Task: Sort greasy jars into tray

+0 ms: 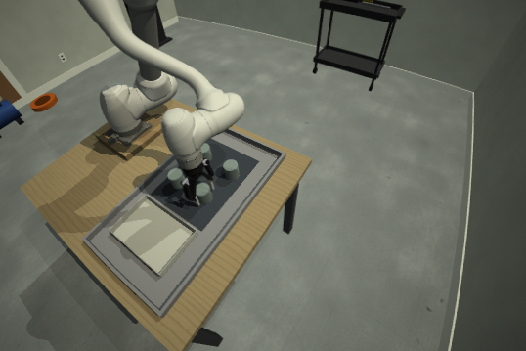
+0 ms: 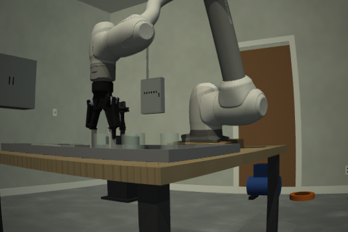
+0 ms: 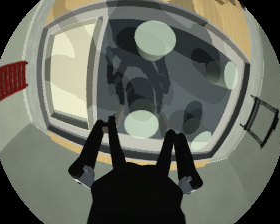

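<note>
My gripper [image 1: 205, 194] [image 2: 103, 142] [image 3: 141, 113] points down, partly open, with one fingertip on each side of the front jar [image 1: 203, 193] [image 3: 141, 125]. In the wrist view a narrow gap shows on both sides of this jar. The left jar [image 1: 175, 178] [image 3: 155, 37], the right jar [image 1: 231, 169] [image 3: 201, 140] and the back jar [image 1: 206, 153] [image 3: 231, 75] stand apart on the dark drying mat [image 1: 210, 215]. The pale tray [image 1: 152, 240] [image 3: 68, 75] beside the mat is empty. Jar bottoms are hidden by the rim in the exterior view.
The mat and tray sit on the grey steel table top [image 1: 207, 244], which has a raised rim [image 2: 200, 154] all round. The left and right jars stand near my fingers. The arm's base is on the wooden table [image 1: 49, 186] behind. A black cart [image 1: 362, 10] stands far off.
</note>
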Motion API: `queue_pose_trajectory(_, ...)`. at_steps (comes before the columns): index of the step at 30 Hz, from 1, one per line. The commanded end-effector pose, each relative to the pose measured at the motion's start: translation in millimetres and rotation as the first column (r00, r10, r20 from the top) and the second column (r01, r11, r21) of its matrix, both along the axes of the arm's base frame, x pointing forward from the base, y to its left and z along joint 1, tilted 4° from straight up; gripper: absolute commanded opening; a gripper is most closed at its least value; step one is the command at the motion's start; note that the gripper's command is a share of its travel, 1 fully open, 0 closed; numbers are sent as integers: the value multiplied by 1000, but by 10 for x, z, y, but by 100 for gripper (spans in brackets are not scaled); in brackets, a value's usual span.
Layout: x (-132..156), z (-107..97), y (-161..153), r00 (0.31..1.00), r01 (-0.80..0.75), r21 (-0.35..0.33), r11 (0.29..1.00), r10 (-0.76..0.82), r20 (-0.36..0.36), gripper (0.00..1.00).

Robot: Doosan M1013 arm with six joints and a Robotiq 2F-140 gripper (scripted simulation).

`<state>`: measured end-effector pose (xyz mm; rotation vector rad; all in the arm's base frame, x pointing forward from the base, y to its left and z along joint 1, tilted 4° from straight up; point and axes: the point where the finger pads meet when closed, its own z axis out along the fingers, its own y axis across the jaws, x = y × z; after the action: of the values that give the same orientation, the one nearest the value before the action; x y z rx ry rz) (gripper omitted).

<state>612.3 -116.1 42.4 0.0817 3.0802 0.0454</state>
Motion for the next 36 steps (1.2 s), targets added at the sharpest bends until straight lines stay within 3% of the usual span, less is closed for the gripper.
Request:
queue_pose_trajectory(1, 0, 1, 0, 1000, 0, 0, 1000, 0, 0, 57)
queue_pose_trajectory(36, 0, 1, 0, 1000, 0, 0, 1000, 0, 0, 51)
